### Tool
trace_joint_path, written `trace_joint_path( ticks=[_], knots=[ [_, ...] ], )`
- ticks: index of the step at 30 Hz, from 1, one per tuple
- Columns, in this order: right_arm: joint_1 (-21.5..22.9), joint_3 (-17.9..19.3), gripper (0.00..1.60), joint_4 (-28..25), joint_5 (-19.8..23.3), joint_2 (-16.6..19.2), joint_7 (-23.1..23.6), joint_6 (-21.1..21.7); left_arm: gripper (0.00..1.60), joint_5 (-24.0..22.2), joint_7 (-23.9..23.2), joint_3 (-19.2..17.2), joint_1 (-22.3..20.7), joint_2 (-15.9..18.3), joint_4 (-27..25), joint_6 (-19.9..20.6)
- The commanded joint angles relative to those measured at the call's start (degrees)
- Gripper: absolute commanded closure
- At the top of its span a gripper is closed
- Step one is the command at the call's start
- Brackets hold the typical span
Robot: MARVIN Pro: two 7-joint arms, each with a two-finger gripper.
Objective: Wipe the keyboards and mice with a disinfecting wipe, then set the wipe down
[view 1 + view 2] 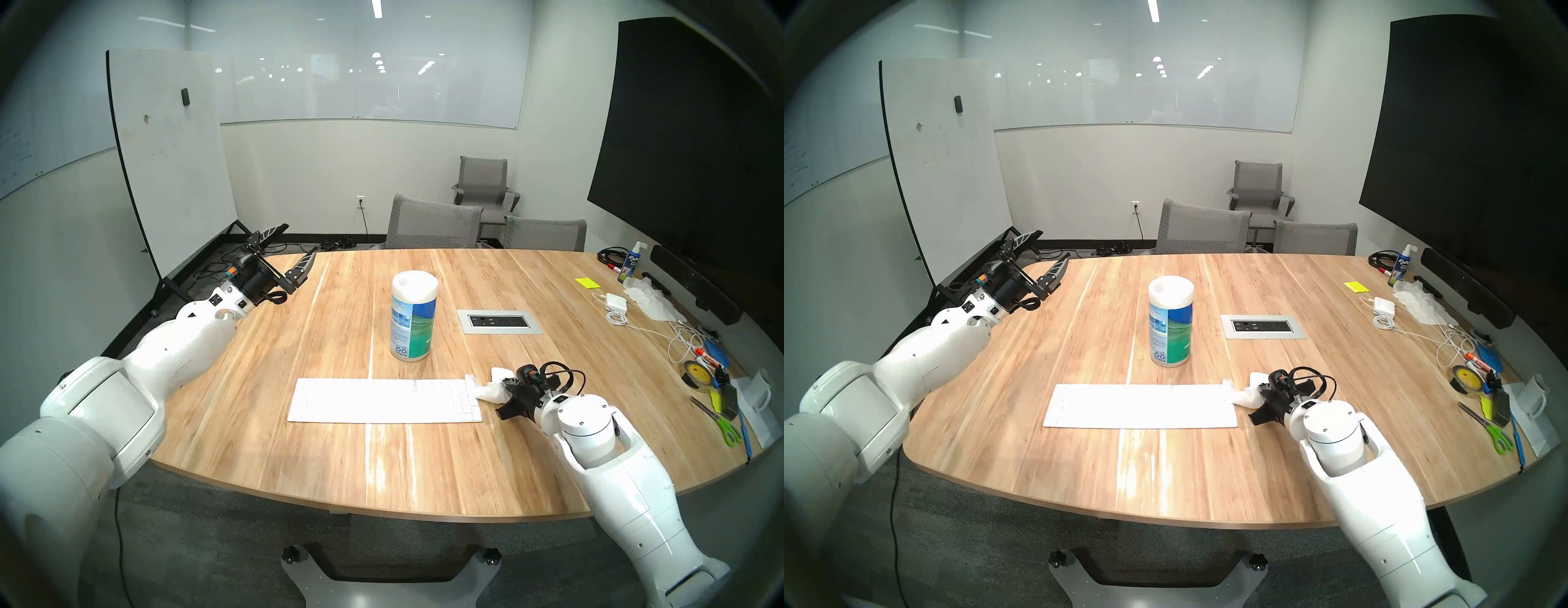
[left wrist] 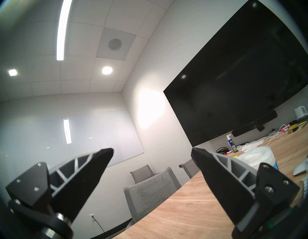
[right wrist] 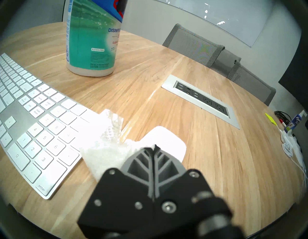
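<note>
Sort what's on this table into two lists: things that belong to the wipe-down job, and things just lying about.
Part of the job:
- wipe, pinched in the shut right gripper
- keyboard
- mouse, beside the keyboard's number-pad end
- wipes canister

Just lying about:
- power adapter with its cable
- crumpled tissues
- yellow sticky notes
- spray bottle
- scissors
- tape roll
</note>
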Motion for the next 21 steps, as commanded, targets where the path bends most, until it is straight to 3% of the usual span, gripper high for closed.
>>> trace_joint_path(
  ticks=[1,21],
  knots=[
    [3.04,-0.45,1.6,0.17,-0.48,-1.3,-1.01,0.65,0.0,-0.1,-0.15,-0.46,-1.19,0.1,-0.4,-0.01],
    [5.48,-0.17,1.6,2.56,-1.22,-2.12,-1.8,1.75,0.0,-0.05,-0.16,-0.51,-1.18,0.09,-0.4,-0.01]
  ],
)
